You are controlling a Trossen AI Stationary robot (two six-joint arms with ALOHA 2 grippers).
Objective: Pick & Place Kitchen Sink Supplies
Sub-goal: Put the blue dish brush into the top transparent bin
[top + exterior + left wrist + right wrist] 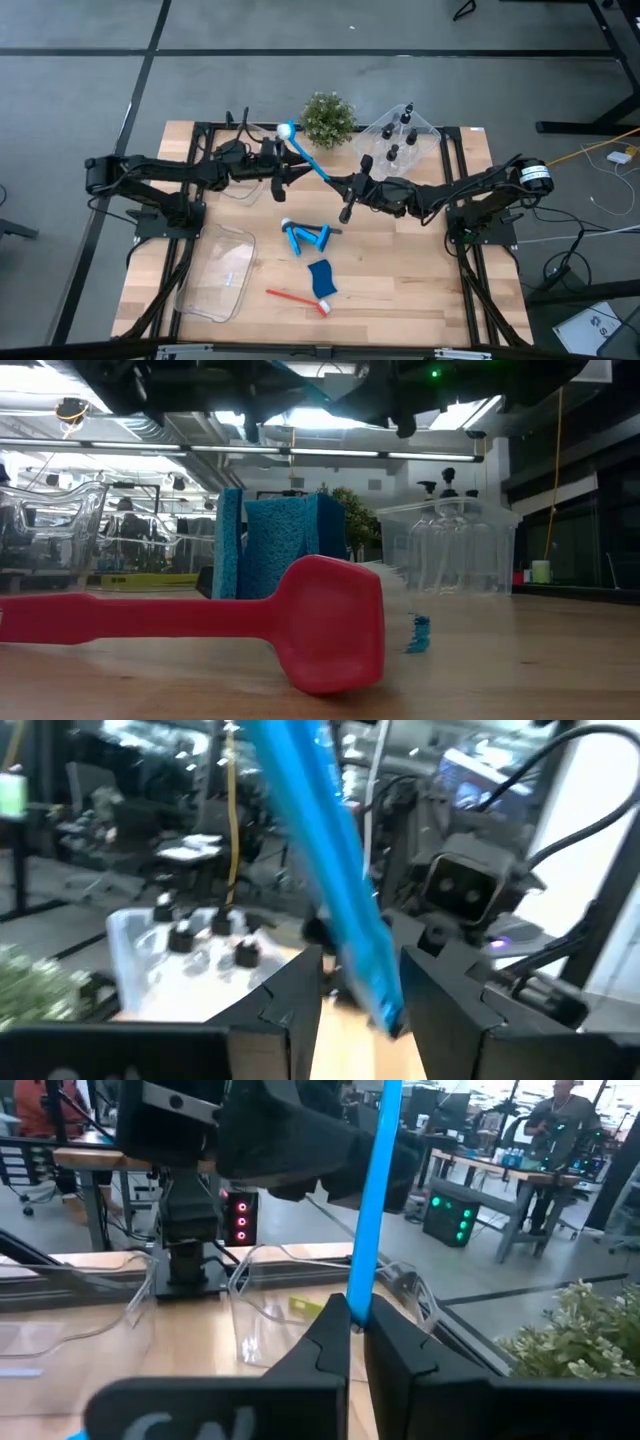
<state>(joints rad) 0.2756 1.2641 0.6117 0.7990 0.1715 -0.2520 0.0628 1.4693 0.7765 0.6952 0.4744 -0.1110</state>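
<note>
A blue long-handled brush (308, 153) with a white head (285, 130) is held in the air above the table's far middle. My right gripper (340, 184) is shut on its handle. My left gripper (288, 172) is open, and its fingers (290, 1000) stand on either side of the same handle (335, 860), nearer the head; I cannot tell whether they touch it. Blue pieces (305, 237) stand on edge, and a blue sponge (320, 278) and a red brush (298, 298) lie flat on the table. Black-capped bottles (400, 140) stand in the far clear bin. My right gripper pinches the blue brush's handle near its free end (360, 1308) between its two fingers (325, 1335). The fingers lie across the handle. The brush is lifted clear of the table and slants away from the fingers toward the left arm, head end far from the hold.
A small potted plant (328, 118) stands at the far edge beside the clear bin (425, 128) holding the bottles. A second clear bin (220, 270) sits at the near left. In the low view the red brush (300, 620) and sponge (280, 545) fill the foreground.
</note>
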